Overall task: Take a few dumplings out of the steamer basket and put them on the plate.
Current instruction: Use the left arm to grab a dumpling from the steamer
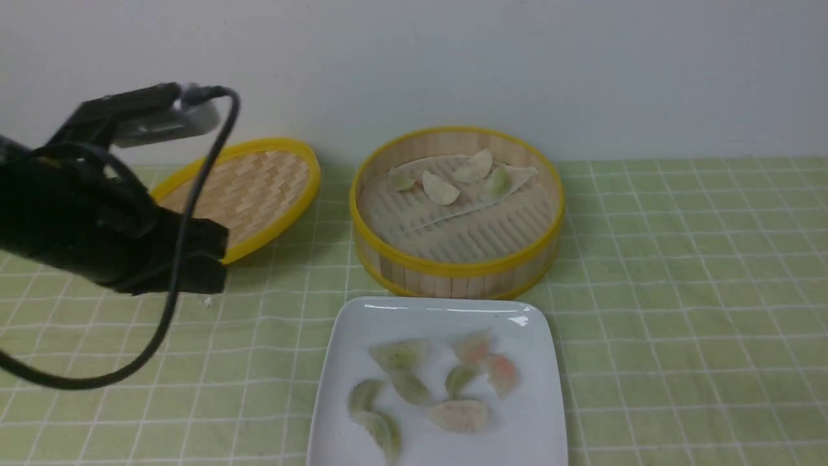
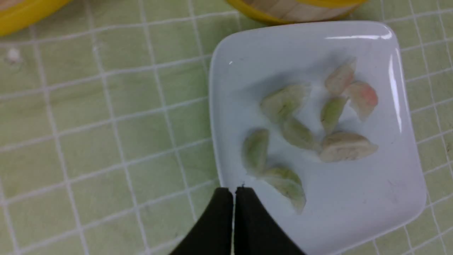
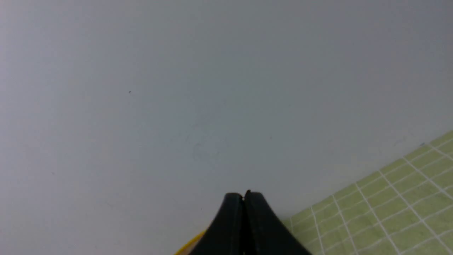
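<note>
The steamer basket (image 1: 453, 275) stands at the middle back with several pale dumplings (image 1: 441, 188) on its whitish liner at the far side. The white square plate (image 1: 362, 323) lies just in front of it and holds several green and pinkish dumplings (image 1: 460, 414). My left arm (image 1: 97, 220) hovers left of the plate, above the cloth. In the left wrist view my left gripper (image 2: 233, 189) is shut and empty, over the plate's (image 2: 354, 219) edge near a green dumpling (image 2: 285, 182). My right gripper (image 3: 243, 194) is shut and empty, facing the wall, and is out of the front view.
The shallow woven lid (image 1: 259, 188) leans at the back left, behind my left arm. A green checked cloth (image 1: 679, 291) covers the table. A small white crumb (image 1: 207, 301) lies left of the plate. A grey wall (image 1: 414, 58) rises right behind the basket.
</note>
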